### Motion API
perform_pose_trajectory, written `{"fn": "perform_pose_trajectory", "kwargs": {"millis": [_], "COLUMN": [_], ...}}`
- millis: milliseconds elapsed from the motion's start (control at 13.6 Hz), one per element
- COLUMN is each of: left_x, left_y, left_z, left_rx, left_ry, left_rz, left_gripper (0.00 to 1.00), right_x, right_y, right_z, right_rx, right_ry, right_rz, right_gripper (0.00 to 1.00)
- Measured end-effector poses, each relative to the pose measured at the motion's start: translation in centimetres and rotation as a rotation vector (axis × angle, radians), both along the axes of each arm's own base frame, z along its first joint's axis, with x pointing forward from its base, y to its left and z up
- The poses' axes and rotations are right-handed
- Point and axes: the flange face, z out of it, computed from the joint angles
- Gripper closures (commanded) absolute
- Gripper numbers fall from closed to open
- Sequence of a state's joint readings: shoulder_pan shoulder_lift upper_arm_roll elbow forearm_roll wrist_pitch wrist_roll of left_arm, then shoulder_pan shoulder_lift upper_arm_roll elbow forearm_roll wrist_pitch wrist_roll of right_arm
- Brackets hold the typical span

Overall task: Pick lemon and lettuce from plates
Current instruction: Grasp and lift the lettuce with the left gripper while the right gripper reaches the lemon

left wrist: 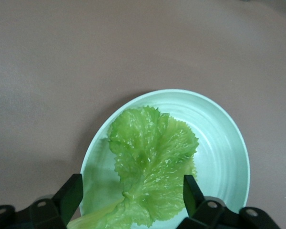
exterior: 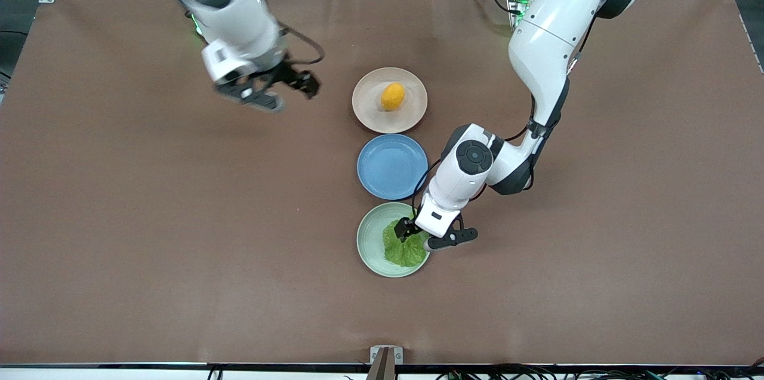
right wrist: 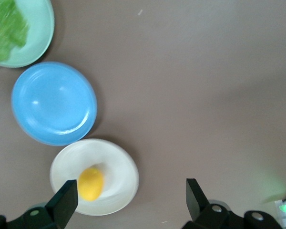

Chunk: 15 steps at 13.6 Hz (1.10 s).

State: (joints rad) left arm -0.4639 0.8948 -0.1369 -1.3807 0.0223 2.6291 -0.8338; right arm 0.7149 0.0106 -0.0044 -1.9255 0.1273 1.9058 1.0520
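The lemon [exterior: 393, 96] lies on the beige-pink plate [exterior: 370, 114]. The lettuce [exterior: 404, 247] lies on the mint green plate [exterior: 369, 240], which is nearest the front camera. My left gripper [exterior: 427, 235] is open and low over the mint plate. In the left wrist view its fingers [left wrist: 69, 195] stand either side of the lettuce [left wrist: 150, 164] on the plate [left wrist: 224, 148], with the gripper [left wrist: 131, 195] not closed on the leaf. My right gripper [exterior: 280, 89] is open and empty over bare table beside the beige-pink plate. Its wrist view shows the gripper [right wrist: 128, 200], the lemon [right wrist: 91, 183] and its plate [right wrist: 119, 167].
An empty blue plate [exterior: 392, 166] sits between the two task plates; it also shows in the right wrist view [right wrist: 55, 102]. The brown table cover [exterior: 149, 219] stretches wide toward both ends. The left arm's elbow hangs above the table beside the blue plate.
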Motion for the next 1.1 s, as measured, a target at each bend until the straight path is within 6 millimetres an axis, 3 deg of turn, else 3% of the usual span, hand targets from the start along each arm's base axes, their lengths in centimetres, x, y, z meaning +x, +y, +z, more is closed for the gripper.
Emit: {"fn": "perform_pose_trajectory", "kwargs": {"millis": [220,587,733,1100], "left_x": [-0.5,-0.7,-0.8,-0.7], "left_y": [-0.7,-1.0,-0.9,-0.8], "left_z": [-0.4,-0.8,-1.3,-1.6], "left_rx": [0.001,0.003,0.006,0.009], "left_ry": [0.003,0.007,0.013,0.013], "left_rz": [-0.011,-0.015,-0.015,-0.014], "left_gripper": [0.26,0.41,0.5,0.89], "right_x": [-5.3,-6.8,-7.1,-8.1], "right_y": [6.1,10.1,10.9,11.9], "right_z": [-4.5,-11.6,-12.8,-13.1], "right_rx": [0.024,0.023,0.027,0.029], "right_ry": [-0.037,-0.048,-0.053,-0.054], "right_rz": [-0.06,-0.121,-0.128,-0.133], "right_gripper": [0.0,0.0,0.0,0.0]}}
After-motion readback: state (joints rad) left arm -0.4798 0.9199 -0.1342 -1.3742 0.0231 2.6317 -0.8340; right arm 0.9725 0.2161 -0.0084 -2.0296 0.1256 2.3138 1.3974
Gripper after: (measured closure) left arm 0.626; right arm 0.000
